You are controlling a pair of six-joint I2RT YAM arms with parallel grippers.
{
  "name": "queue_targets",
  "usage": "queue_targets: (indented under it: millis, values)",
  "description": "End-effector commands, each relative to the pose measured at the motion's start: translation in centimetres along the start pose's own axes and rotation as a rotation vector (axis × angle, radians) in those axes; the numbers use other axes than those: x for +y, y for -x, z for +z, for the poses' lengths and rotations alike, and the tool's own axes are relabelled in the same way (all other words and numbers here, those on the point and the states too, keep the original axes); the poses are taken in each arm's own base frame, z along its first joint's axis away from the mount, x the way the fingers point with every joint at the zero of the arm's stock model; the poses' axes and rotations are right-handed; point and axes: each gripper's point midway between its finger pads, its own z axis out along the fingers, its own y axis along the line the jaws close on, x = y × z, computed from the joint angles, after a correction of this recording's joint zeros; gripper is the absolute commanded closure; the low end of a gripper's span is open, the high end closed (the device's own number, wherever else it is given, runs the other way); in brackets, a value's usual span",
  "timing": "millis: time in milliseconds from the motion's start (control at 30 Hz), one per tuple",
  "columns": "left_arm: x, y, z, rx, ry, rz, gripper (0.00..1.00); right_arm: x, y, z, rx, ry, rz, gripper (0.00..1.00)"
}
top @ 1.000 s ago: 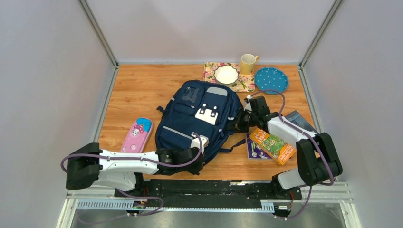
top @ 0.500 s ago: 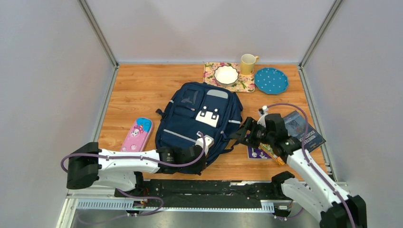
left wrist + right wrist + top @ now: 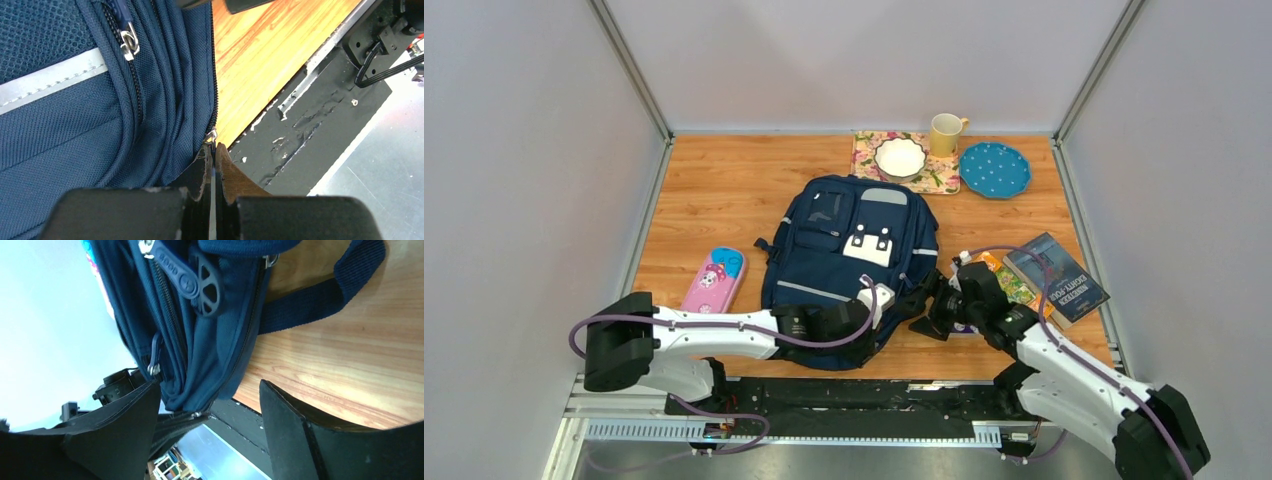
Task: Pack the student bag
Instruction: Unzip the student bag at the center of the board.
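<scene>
Grey-walled enclosure, wooden counter [image 3: 714, 190]. Student bag [image 3: 844, 250] lies flat, front up, at centre frame, its bottom end at the counter's near edge.

Around it: pink pencil case [image 3: 712, 280] to the left. Three books to the right, a dark book [image 3: 1056, 277], and an orange book [image 3: 1009, 280] and a purple book partly under the right arm. At upper centre-right, a bowl [image 3: 900, 156] on a floral mat [image 3: 939, 180], a yellow mug [image 3: 945, 133] and a blue dotted plate [image 3: 994, 169].

Left gripper [image 3: 212, 150]: at the bag's near right corner, fingers pressed tight together, tips right at a metal zip slider [image 3: 211, 136]. Probably pinching its pull; the pull itself is hidden.

Right gripper [image 3: 209, 390]: fingers wide apart, holding nothing, facing the same corner from the right. A strap [image 3: 320, 300] lies on the wood just beside it.

Judgement: the zip is about to be opened, and nothing looks packed yet.

Risks:
- The bag is not anchored. A pull on the zip could drag the whole bag along or off the near edge rather than run the slider.
- The pinch is thin, so the pull may slip out.
- The slider sits at a curved corner, where fabric may bunch and jam it.
- The right fingers could catch the strap on closing.

Writing: the dark book has white lettering, too small to read. A rubber zip tag [image 3: 192, 282] has raised characters, not legible. The pencil case shows a cartoon print with no readable words.
</scene>
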Motion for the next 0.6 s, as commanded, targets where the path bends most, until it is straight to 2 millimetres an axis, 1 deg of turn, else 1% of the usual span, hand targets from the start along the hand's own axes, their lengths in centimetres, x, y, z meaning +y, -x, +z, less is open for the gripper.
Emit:
queue_targets:
  millis: [0,67,133,167,200,233,267,300,333,367,400,433,467,533,567]
  values:
    - [-3.7,3.6,-0.2,-0.085,-0.13,0.011,1.0,3.6,0.7,0.9,0.007,0.085,-0.001,0.26]
    - [-4.1,3.8,-0.3,-0.09,-0.146,0.012,1.0,3.1,0.8,1.3,0.002,0.053,0.009,0.28]
    - [-4.2,3.9,-0.6,-0.087,-0.153,0.033,1.0,2.5,1.0,1.6,-0.027,0.044,0.02,0.35]
    - [-4.2,3.9,-0.8,-0.085,-0.153,0.037,1.0,3.1,1.4,1.6,-0.045,0.078,0.01,0.39]
    - [-4.2,4.0,-1.1,-0.091,-0.156,0.041,1.0,3.1,1.5,1.8,-0.056,0.078,0.001,0.49]
    - [-4.2,3.7,-1.3,-0.083,-0.159,0.047,1.0,3.3,1.8,1.8,-0.062,0.077,-0.011,0.54]
    - [-4.3,3.6,-1.5,-0.086,-0.165,0.051,1.0,2.8,1.8,2.2,-0.05,0.053,-0.048,0.59]
    - [-4.2,3.1,-1.9,-0.089,-0.17,0.055,1.0,3.1,1.7,2.3,-0.032,0.051,-0.069,0.68]
    - [-4.1,3.0,-2.0,-0.095,-0.164,0.052,1.0,4.2,1.9,2.3,-0.024,0.065,-0.1,0.76]
    - [-4.4,2.5,-2.2,-0.093,-0.171,0.062,1.0,4.2,1.9,2.9,-0.004,0.054,-0.134,0.83]
    - [-4.2,2.0,-2.3,-0.091,-0.164,0.062,1.0,4.6,1.7,3.1,0.018,0.058,-0.158,0.92]
    - [-4.1,1.6,-2.3,-0.09,-0.15,0.056,1.0,5.6,2.2,3.5,0.021,0.057,-0.18,0.96]
    - [-4.2,0.8,-2.3,-0.079,-0.145,0.062,1.0,5.7,2.3,3.7,0.028,0.047,-0.221,0.99]
    - [-3.9,0.3,-2.2,-0.075,-0.124,0.043,1.0,6.1,2.7,4.5,0.045,0.033,-0.253,1.0]
    - [-3.8,0.0,-2.0,-0.074,-0.116,0.042,1.0,7.6,3.1,4.6,0.045,0.053,-0.278,1.0]
